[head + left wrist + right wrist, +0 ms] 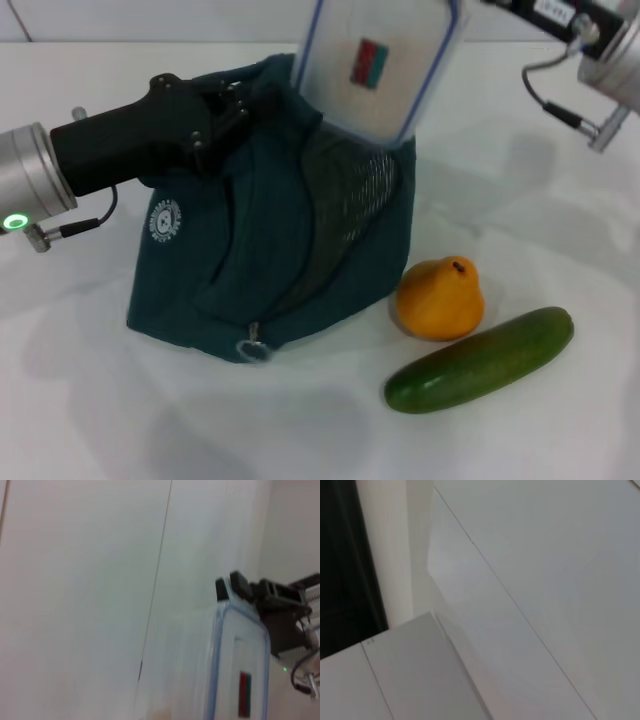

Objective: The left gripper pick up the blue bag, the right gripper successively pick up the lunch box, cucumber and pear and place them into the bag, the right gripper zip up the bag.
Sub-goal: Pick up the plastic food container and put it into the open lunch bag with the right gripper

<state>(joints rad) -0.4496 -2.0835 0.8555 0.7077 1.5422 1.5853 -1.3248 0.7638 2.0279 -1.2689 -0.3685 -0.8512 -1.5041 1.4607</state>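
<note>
Cucumber (481, 360) lies nearest on white table (560, 210), pear (441, 298) touching just behind. Blue bag (270, 250) stands beside pear, top edge pinched by left gripper (222, 112). Lunch box (380, 65) upright, lower end in bag mouth. Right gripper (239, 586) apparently clamps box's top edge, seen from left wrist view.

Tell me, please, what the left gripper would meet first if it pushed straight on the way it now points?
Already gripping the blue bag, the left gripper points toward the robot's right; going on, it would probably press through the fabric into the lunch box standing in the bag's mouth, though depth is unclear.
</note>
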